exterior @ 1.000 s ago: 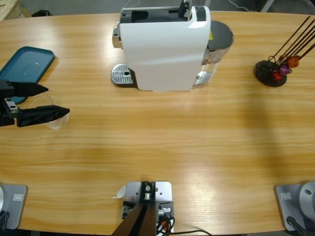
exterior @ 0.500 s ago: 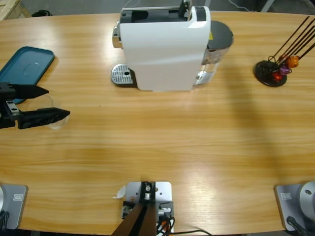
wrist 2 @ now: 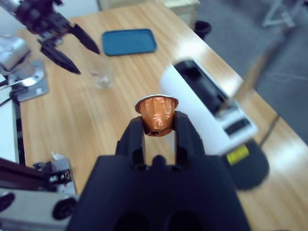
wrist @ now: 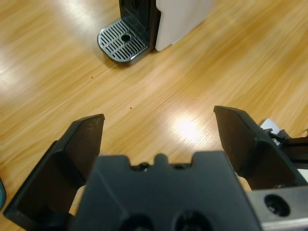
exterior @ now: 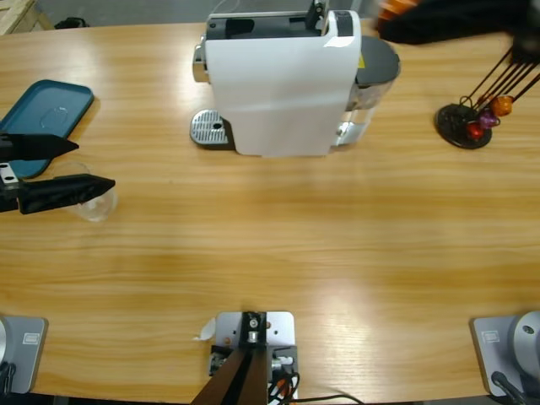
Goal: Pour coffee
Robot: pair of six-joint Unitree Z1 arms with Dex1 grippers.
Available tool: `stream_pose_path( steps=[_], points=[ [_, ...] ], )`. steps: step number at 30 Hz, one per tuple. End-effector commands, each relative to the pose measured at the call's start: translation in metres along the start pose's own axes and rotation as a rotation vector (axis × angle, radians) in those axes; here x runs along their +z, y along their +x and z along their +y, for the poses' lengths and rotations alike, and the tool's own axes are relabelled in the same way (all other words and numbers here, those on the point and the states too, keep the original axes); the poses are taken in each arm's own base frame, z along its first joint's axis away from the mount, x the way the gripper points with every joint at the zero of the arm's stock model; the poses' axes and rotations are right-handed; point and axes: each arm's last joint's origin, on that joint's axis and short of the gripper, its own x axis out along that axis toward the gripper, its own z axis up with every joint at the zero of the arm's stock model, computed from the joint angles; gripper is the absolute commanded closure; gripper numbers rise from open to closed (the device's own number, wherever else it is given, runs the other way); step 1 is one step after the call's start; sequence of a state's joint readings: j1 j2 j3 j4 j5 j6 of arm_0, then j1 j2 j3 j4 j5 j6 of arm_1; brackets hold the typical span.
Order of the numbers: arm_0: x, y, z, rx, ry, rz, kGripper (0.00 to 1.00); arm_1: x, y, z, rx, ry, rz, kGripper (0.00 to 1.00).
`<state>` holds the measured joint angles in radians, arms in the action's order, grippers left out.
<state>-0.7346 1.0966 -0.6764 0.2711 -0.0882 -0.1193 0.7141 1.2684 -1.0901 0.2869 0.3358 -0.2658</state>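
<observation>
One white coffee machine (exterior: 283,80), one teal tray (exterior: 42,114), one clear tumbler (exterior: 94,202); no coffee visible inside. Left gripper (exterior: 72,167) gapes wide, empty, still near it. Right gripper (wrist 2: 157,129), newly arrived, pinches one orange capsule (wrist 2: 157,114).

**Surfaces and finishes**

We see a worktop (exterior: 278,236) of grained wood with a soft sheen. The coffee machine (exterior: 278,80) looks like smooth white plastic, its drip grille (wrist: 122,39) perforated metal. The glass (exterior: 94,202) is clear. The capsule (wrist 2: 156,113) is shiny orange foil, the tray (exterior: 46,114) matt teal.
</observation>
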Motion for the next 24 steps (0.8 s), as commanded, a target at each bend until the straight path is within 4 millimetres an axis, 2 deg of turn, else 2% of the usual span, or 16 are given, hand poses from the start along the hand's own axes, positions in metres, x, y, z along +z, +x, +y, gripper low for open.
stream_pose_path(
  steps=[1, 7, 12, 19, 24],
  points=[
    [0.004, -0.016, -0.002, -0.021, -0.01, -0.075, 0.013, 0.03, 0.116, -0.018, 0.166, -0.099, 0.111, 1.0],
    [0.001, -0.024, 0.0, -0.01, -0.018, -0.093, 0.013, 0.038, 0.164, -0.032, 0.183, -0.15, 0.169, 1.0],
    [0.0, -0.023, 0.001, -0.005, -0.023, -0.09, 0.017, 0.026, 0.188, -0.044, 0.186, -0.176, 0.214, 1.0],
    [-0.002, -0.022, 0.002, 0.002, -0.033, -0.081, 0.018, 0.017, 0.177, -0.078, 0.079, -0.231, 0.253, 1.0],
    [-0.003, -0.02, 0.002, 0.002, -0.04, -0.074, 0.018, 0.014, 0.176, -0.086, 0.061, -0.243, 0.265, 1.0]
  ],
)
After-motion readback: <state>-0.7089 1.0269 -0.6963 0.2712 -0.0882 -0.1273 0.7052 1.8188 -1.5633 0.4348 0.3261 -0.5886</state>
